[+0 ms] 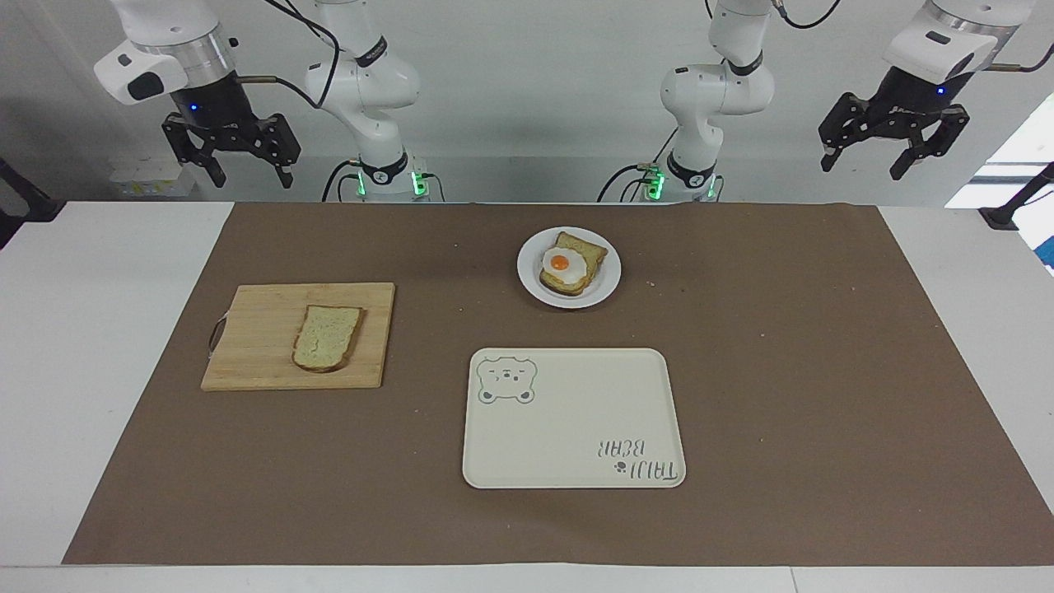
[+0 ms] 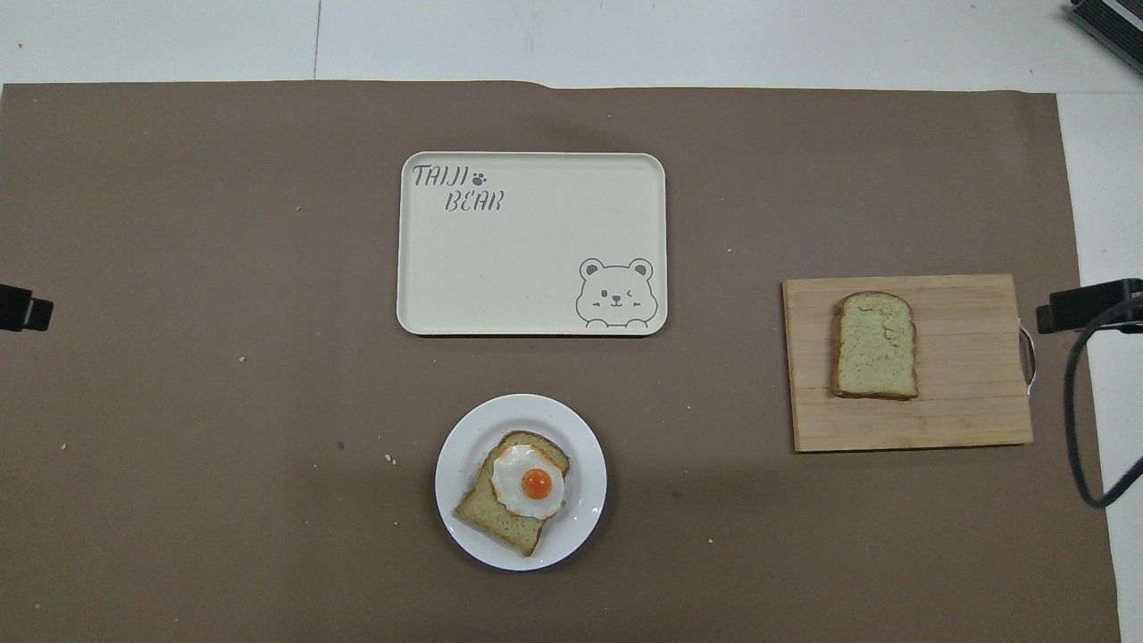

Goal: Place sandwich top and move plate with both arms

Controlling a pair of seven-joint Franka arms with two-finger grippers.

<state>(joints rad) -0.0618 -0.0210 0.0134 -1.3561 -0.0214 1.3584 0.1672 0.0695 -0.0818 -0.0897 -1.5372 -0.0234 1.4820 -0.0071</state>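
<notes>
Nothing of the task looks done yet. The mat (image 1: pixel 741 371) carries everything, untouched. Both arms wait raised at the robots' end: the right gripper (image 1: pixel 244 169) hangs over the table edge at its own end, the left gripper (image 1: pixel 865 156) likewise at the other end, each with fingers spread apart and empty.

The tray (image 1: pixel 576 428) lies bare, farther from the robots than the plate (image 1: pixel 531 268). The board (image 1: pixel 255 338) sits toward the right arm's end, and the top (image 1: pixel 327 338) lies flat on it, well apart from the plate.

Left to do, by this reckoning: lift the top, set it on the egg bread (image 1: pixel 574 262) that rests on the plate, then shift the plate with both arms, probably to the tray.

The top is a pale slice with a brown crust, one end rounded, plain on its face.
</notes>
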